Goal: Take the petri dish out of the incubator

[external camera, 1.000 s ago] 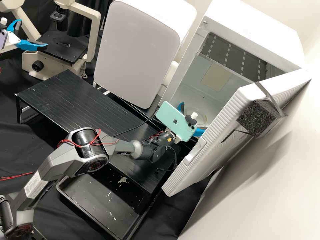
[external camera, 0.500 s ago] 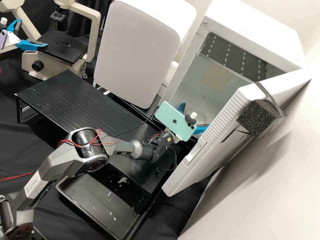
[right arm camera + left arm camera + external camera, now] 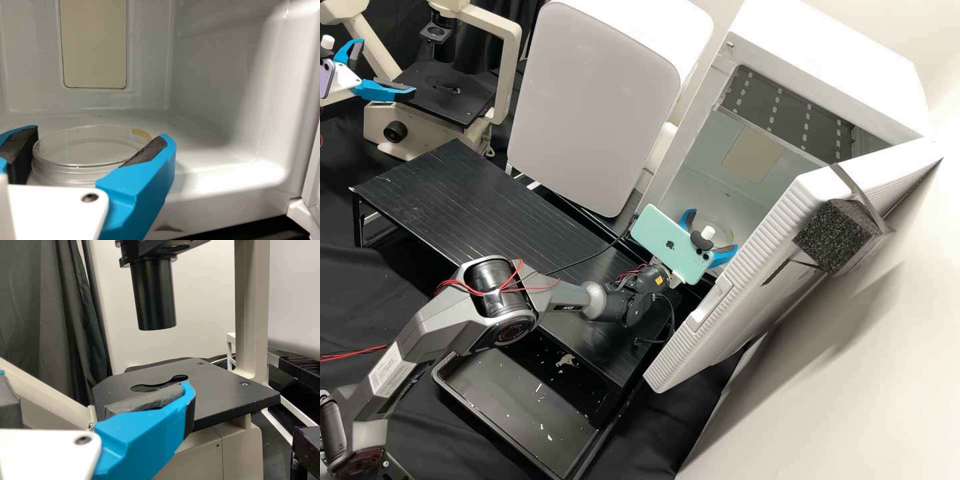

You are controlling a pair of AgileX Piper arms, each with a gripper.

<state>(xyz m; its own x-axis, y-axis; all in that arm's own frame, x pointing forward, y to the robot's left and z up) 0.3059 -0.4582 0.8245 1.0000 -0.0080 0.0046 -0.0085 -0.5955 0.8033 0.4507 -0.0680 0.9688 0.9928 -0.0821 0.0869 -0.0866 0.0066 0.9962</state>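
I had my right pincer [image 3: 715, 230] closed around the petri dish [image 3: 92, 145] inside the incubator [image 3: 823, 73], my left pincer [image 3: 387, 67] apart, far left; one label [image 3: 390, 369] was illegible.

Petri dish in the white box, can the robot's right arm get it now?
Probably yes. The incubator door is open, and the right gripper is closed with a finger on each side of the petri dish. Nothing seems in the way, though I can't tell how firmly it holds the dish.

Incubator [image 3: 827, 60] with its front open: free air above the petri dish [image 3: 75, 167]; the swung-out door [image 3: 747, 300] walls one side of the passage.
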